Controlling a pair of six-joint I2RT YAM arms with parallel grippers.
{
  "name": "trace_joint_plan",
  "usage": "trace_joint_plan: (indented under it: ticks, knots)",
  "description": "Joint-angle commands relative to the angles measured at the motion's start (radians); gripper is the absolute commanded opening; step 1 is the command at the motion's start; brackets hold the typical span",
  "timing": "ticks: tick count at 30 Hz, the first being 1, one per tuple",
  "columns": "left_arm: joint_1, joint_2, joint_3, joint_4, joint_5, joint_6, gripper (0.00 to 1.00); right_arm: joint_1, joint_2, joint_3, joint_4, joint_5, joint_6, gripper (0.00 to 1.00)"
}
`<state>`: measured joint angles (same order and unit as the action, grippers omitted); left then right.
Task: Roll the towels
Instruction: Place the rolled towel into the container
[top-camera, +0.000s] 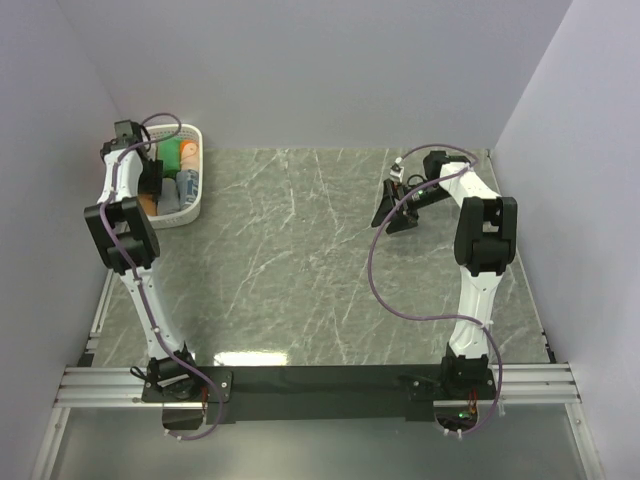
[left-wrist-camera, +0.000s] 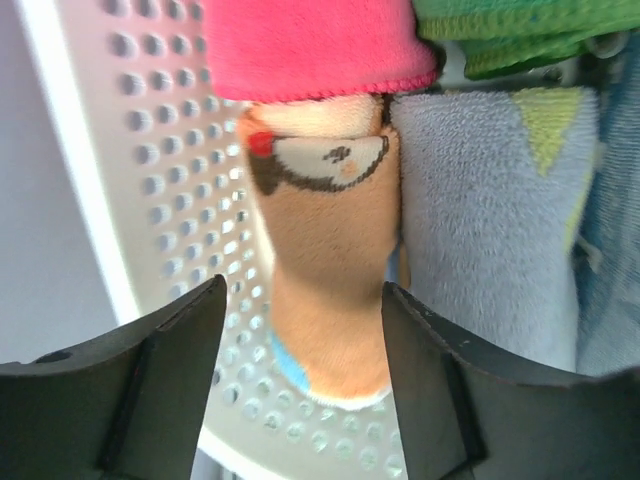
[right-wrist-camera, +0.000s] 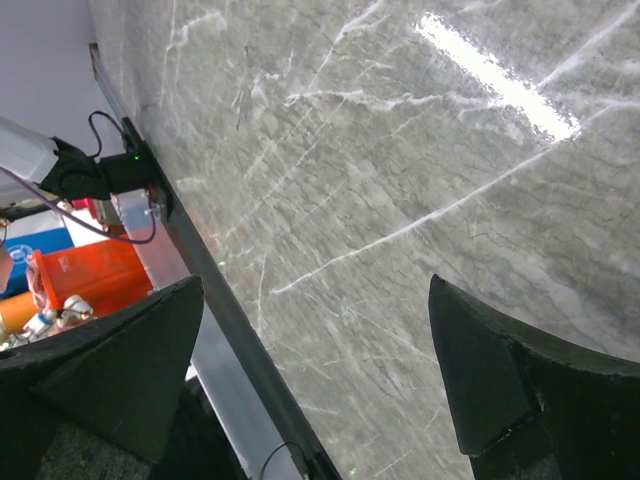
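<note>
Rolled towels lie packed in the white perforated basket. An orange towel with a light-blue and white end and a cartoon mark lies between the fingers of my left gripper. The jaws stand open: there is a gap on the left side, and the right finger is at the roll's edge. A pink-red towel, a green towel and a grey-blue towel lie around it. From above, the left gripper reaches into the basket at the back left. My right gripper hangs open and empty over the marble table.
The basket stands against the left wall in the far left corner. White walls close the table in on the left, back and right. A metal rail runs along the near edge. In the right wrist view an orange box sits beyond the table edge.
</note>
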<state>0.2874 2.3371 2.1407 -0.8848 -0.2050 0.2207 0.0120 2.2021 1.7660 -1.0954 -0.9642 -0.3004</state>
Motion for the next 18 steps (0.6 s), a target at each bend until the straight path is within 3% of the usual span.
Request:
trace_joint_plan:
  ticks: [1,6,8,9,15,18]
  knots:
    - [-0.002,-0.111,0.054,-0.008,0.013,0.025,0.68,-0.006,-0.002,0.033,-0.006,-0.034,-0.002,1.0]
    - [-0.03,-0.177,0.071,0.007,0.047,0.058,0.74,-0.006,-0.053,0.015,0.066,-0.021,0.041,1.0]
    - [-0.065,-0.2,0.084,0.01,0.078,0.072,0.84,-0.007,-0.056,0.03,0.063,-0.004,0.044,1.0]
    - [-0.079,-0.228,0.081,0.02,0.088,0.075,0.99,-0.006,-0.064,0.047,0.06,0.004,0.043,1.0]
    - [-0.255,-0.289,0.082,0.033,0.165,0.04,0.99,-0.006,-0.157,0.061,0.113,0.154,0.059,1.0]
    - [-0.397,-0.292,0.079,0.053,0.165,-0.007,0.99,-0.007,-0.253,0.006,0.208,0.26,0.087,1.0]
